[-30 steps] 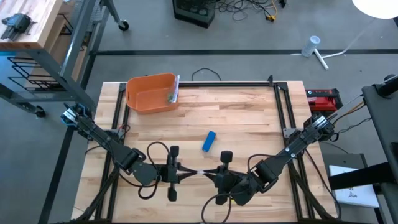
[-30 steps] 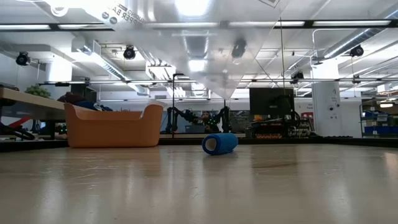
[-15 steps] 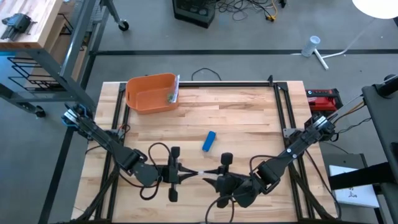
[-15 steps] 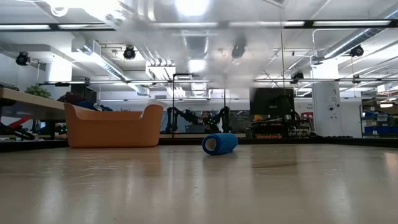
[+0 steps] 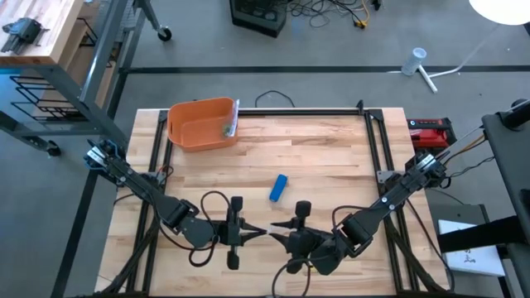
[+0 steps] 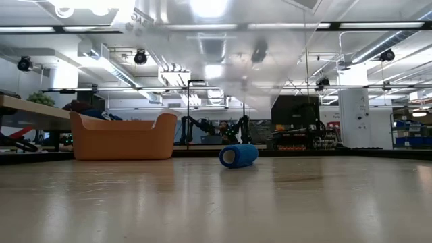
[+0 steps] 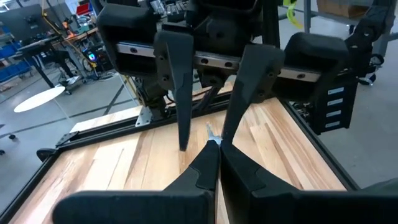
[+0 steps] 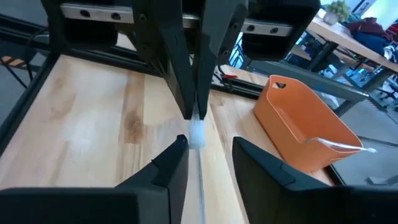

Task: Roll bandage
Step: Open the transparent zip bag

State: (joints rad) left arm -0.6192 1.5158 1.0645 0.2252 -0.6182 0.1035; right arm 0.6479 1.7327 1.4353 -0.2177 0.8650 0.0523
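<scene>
Over the table's near edge, my left gripper (image 5: 251, 234) and right gripper (image 5: 280, 238) face each other tip to tip. The left one (image 7: 214, 152) is shut on a thin, pale, see-through strip (image 8: 196, 134). The right one (image 8: 208, 152) is open, a finger on either side of the strip, and I cannot tell whether it touches. In the low view the strip shows as a hazy sheet (image 6: 223, 61) overhead. A rolled blue bandage (image 5: 279, 188) lies on its side mid-table. My left gripper pinches one end of the pale strip (image 7: 211, 132) between its two fingertips. The fingers lie about level and point toward the table's right side. The strip is lifted clear of the table and runs on toward the right gripper.
An orange bin (image 5: 201, 124) stands at the far left corner with a small item inside. Black rails (image 5: 377, 141) frame the tabletop. Bare wood lies between the blue roll and the bin.
My right gripper has opened its fingers around the strip and stayed in place. In the low view the see-through sheet overhead has shifted and changed outline.
</scene>
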